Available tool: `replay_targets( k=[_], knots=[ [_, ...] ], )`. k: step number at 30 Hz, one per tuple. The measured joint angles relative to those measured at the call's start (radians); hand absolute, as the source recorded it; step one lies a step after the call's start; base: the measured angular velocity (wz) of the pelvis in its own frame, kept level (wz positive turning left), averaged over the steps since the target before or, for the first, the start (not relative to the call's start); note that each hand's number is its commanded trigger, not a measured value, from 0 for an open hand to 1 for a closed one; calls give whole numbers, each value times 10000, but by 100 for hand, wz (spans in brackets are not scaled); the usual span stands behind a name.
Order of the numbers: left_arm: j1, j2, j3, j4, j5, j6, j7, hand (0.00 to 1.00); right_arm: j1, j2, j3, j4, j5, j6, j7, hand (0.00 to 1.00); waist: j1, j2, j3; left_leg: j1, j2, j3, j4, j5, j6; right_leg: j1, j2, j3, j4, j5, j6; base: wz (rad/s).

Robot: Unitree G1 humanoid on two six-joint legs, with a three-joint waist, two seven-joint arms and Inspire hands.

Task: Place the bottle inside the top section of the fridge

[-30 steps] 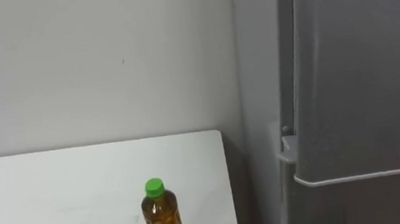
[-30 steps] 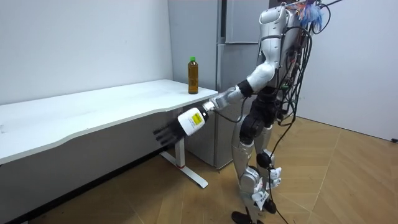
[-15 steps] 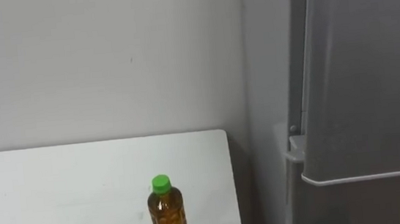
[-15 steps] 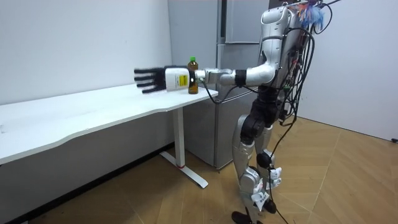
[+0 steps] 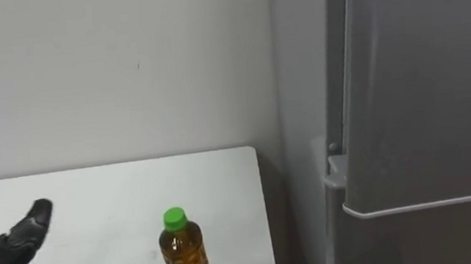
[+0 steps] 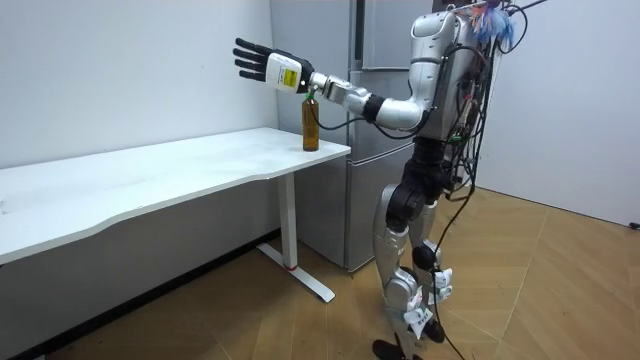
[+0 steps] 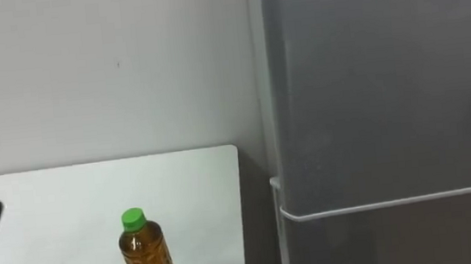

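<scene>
Here, the bottle (image 5: 184, 256) was seen upright near the surface's (image 5: 94, 197) right edge, beside the shut fridge (image 5: 424, 114); the left hand (image 6: 262, 63) was held raised, fingers spread.

The bottle (image 5: 184, 256) is clear plastic with amber-brown liquid and a green cap, standing upright and free on the white table (image 5: 94, 197), near its end closest to the fridge (image 5: 424, 114). The fridge is tall and grey; its 2 doors appear shut, upper above lower.
</scene>
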Motion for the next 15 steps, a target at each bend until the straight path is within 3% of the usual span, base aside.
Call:
replay_targets(
  k=[4,6,10,15],
  knots=[
    [-199,-53,-682,-125,-5,92,-776,0,-250,30,151,202,-33,18,-1,0,-125,-52,17,-21,0,26,-9,0,0,-62,8,108,1,-1,-1,-7],
    [-260,-73,-1050,-261,-4,313,-1153,0,-279,26,341,200,-20,15,-6,0,-136,-50,1,-49,-3,34,-5,0,0,-136,25,236,15,2,-2,-16],
    [-382,-85,-1271,-693,-6,574,-1822,0,-309,28,367,201,-22,17,-8,0,-215,-64,-29,-100,-5,49,-5,0,0,-147,35,264,44,7,-3,-3],
    [-1008,-90,-1471,-1250,-26,914,-2702,0,-401,15,381,404,-7,35,2,0,-366,-40,-87,-88,4,25,-7,0,0,-113,21,272,45,13,-2,2]
  ],
)
